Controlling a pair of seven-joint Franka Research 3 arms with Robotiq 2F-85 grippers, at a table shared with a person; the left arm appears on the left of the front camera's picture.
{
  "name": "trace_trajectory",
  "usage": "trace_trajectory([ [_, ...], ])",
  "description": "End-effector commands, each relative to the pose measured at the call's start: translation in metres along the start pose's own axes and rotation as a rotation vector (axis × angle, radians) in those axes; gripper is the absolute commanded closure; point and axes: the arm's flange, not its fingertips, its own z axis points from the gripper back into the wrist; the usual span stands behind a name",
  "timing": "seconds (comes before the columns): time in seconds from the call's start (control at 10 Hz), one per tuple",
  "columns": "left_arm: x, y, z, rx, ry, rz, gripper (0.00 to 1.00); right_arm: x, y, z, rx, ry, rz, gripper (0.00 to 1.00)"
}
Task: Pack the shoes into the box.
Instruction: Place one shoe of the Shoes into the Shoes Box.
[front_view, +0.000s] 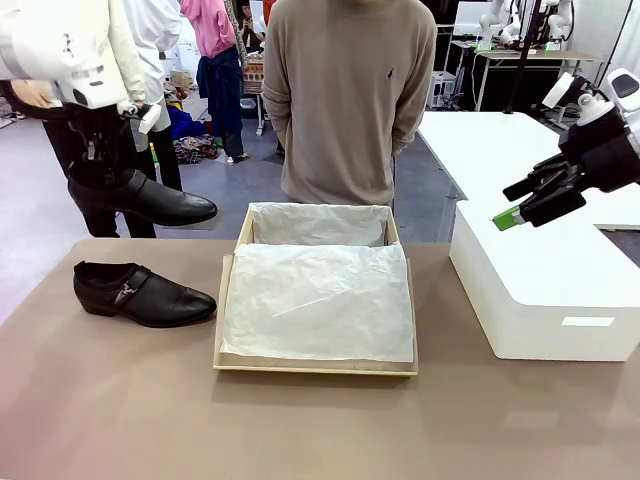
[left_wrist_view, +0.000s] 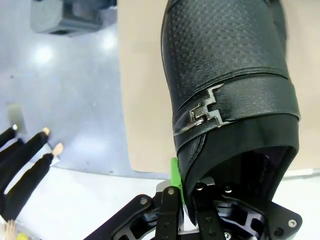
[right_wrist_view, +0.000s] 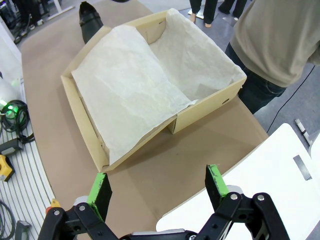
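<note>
While the left tool (left_wrist_view: 187, 184) clamps a raised shoe (front_view: 140, 200), whose buckle (left_wrist_view: 202, 111) its wrist view reveals, the right tool (right_wrist_view: 157, 177) gapes.

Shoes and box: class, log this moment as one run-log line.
left claw: shut on lifted shoe | right claw: open, raised near white block | second shoe: on table, left of box | box: open, tissue-lined, holds no shoe

- Smooth taupe-brown tabletop (front_view: 120, 400), rounded at its near left corner.
- Large smooth white rectangular block (front_view: 545, 290) resting on the tabletop's right side, with a small pale grey label (front_view: 587, 321) on its near face.
- Person in a beige knit sweater (front_view: 345, 90) standing at the far edge, arms drawn behind the back.
- White table (front_view: 480, 140) behind the block.
- Glossy grey floor (front_view: 40, 200), with a colourful heap of fabric (front_view: 190, 150) lying far back.
</note>
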Motion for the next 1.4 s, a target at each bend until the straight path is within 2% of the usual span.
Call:
trace_trajectory([
  [0.0, 0.008, 0.001, 0.027, -0.044, -0.031, -0.032, 1.0, 0.0, -0.003, -0.001, 0.012, -0.03, 0.024, 0.0],
  [0.3, 0.045, -0.015, 0.046, 0.004, -0.06, -0.039, 1.0, 0.0, -0.003, -0.001, 0.012, -0.03, 0.024, 0.0],
  [0.7, 0.104, -0.026, 0.043, 0.046, -0.047, -0.03, 1.0, 0.0, -0.003, -0.001, 0.012, -0.03, 0.024, 0.0],
  [1.0, 0.119, -0.031, 0.039, 0.003, -0.074, 0.008, 1.0, 0.0, -0.003, -0.001, 0.012, -0.03, 0.024, 0.0],
  [1.1, 0.121, -0.025, 0.04, 0.021, -0.061, -0.033, 1.0, 0.0, -0.003, -0.001, 0.012, -0.03, 0.024, 0.0],
  [1.3, 0.121, -0.025, 0.04, 0.021, -0.061, -0.033, 1.0, 0.0, -0.003, -0.001, 0.012, -0.03, 0.024, 0.0],
])
